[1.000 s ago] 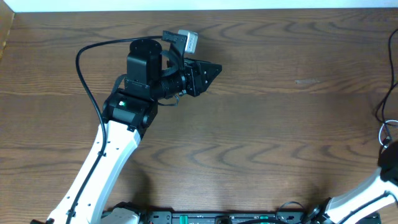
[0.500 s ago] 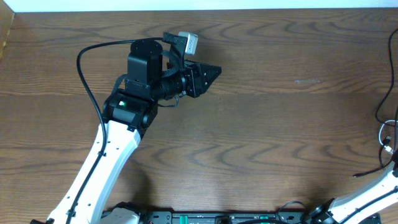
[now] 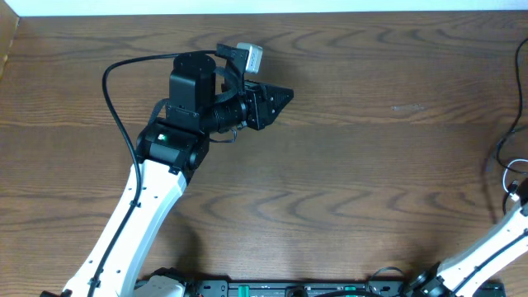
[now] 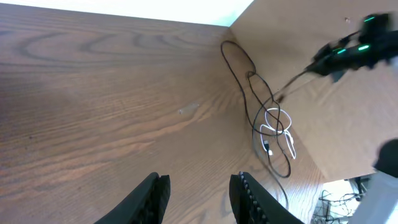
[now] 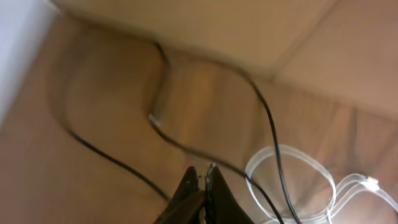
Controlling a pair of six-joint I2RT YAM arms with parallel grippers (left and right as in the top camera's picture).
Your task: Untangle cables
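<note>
The cables lie bunched at the table's far right edge. In the left wrist view, black cable [image 4: 241,68] loops tangle with a white cable [image 4: 274,122]. My left gripper [image 4: 199,186] hangs open over bare wood, far from them, and shows in the overhead view as the left gripper [image 3: 285,93]. My right gripper [image 5: 204,170] is shut, with a thin black cable [image 5: 180,146] pinched at its tips. A white cable [image 5: 292,180] loop lies just to its right. In the overhead view the left arm, black [image 3: 502,148] and white cables and part of the right arm [image 3: 495,247] show.
A brown board [image 4: 298,37] stands upright along the table's right side, right behind the cables. The right arm's body [image 4: 348,50], with green lights, hovers in front of it. The left arm's own thick black cable [image 3: 115,107] arcs over the table's left part.
In the overhead view the right arm has swung further toward the right edge. The left arm and its gripper have not moved.
</note>
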